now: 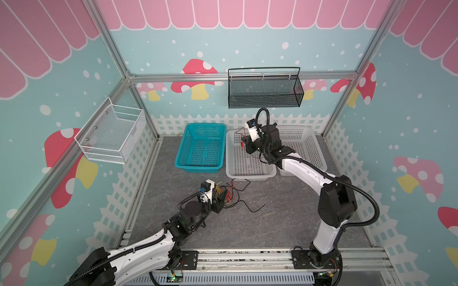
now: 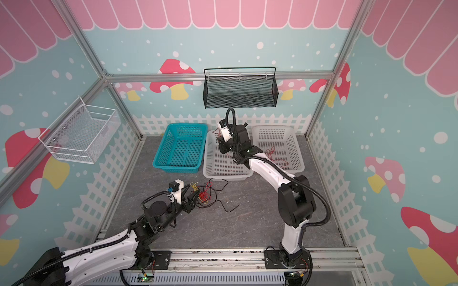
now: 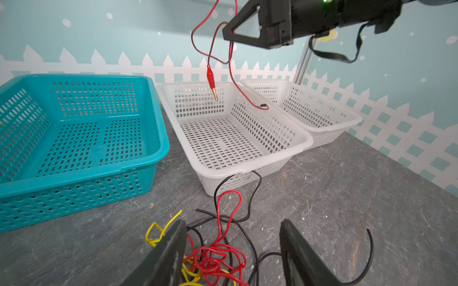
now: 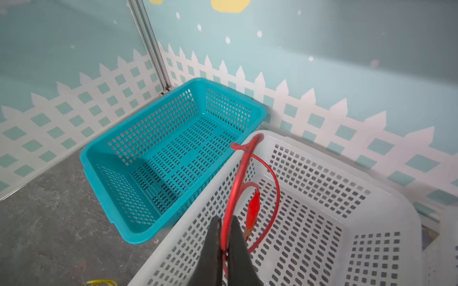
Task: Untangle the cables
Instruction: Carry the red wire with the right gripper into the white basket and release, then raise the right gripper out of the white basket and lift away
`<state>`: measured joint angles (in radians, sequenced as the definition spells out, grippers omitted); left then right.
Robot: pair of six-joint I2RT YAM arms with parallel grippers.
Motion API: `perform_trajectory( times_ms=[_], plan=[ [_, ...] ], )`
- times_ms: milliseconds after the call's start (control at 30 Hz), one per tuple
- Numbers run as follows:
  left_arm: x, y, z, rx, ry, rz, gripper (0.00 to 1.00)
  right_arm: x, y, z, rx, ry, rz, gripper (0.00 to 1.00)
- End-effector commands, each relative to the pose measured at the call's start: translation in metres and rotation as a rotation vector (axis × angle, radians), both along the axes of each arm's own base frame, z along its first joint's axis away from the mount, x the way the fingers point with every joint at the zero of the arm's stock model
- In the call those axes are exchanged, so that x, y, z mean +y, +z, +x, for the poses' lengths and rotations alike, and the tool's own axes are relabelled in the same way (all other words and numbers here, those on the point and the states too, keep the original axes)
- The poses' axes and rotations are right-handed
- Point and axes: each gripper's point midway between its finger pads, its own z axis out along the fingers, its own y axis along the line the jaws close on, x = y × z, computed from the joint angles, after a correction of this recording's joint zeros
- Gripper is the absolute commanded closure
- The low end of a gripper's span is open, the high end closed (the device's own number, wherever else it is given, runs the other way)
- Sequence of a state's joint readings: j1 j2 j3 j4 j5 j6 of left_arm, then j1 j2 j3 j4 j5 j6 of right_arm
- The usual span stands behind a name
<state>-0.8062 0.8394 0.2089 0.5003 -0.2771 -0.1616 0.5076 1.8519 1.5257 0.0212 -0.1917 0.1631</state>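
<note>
A tangle of red, yellow and black cables (image 1: pixel 229 195) (image 2: pixel 204 195) lies on the grey tabletop in front of the baskets. My left gripper (image 1: pixel 221 198) (image 3: pixel 233 225) stands open low over it. In the left wrist view the red knot (image 3: pixel 215 260) lies between the two fingers, which do not close on it. My right gripper (image 1: pixel 244 143) (image 4: pixel 225 220) hangs above the middle white basket (image 1: pixel 247 166), shut on a red cable (image 4: pixel 234 178). That cable's loop and red alligator clip (image 4: pixel 253 210) (image 3: pixel 210 76) dangle over the basket. Another red cable (image 2: pixel 272 152) lies in the right-hand white basket (image 2: pixel 295 148).
An empty teal basket (image 1: pixel 200 148) stands left of the white ones at the back of the table. A black mesh basket (image 1: pixel 265 91) hangs on the back wall and a white wire basket (image 1: pixel 111 133) on the left wall. A loose black cable end (image 1: pixel 255 210) trails right of the tangle.
</note>
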Motion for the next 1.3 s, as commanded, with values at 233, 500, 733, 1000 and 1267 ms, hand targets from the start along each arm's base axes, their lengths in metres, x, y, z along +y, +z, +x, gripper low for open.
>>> perform_trajectory(
  times_ms=[233,500,733,1000,1267],
  plan=[
    [0.007,-0.008,0.001,0.031,0.031,-0.002,0.40,-0.006,-0.046,0.022,0.087,-0.062,-0.046,0.59],
    [0.006,-0.011,0.002,0.042,0.034,-0.001,0.40,-0.014,-0.023,0.010,0.063,-0.052,-0.030,0.41],
    [0.006,-0.012,0.003,0.038,0.038,0.000,0.40,-0.018,-0.019,0.001,0.058,-0.050,-0.033,0.39],
    [0.012,-0.013,0.005,0.041,0.072,0.006,0.40,-0.002,-0.054,0.001,0.116,0.039,-0.054,0.30],
    [0.018,-0.015,0.005,0.037,0.096,0.013,0.40,0.019,-0.111,0.006,0.224,0.128,-0.085,0.21]
  ],
)
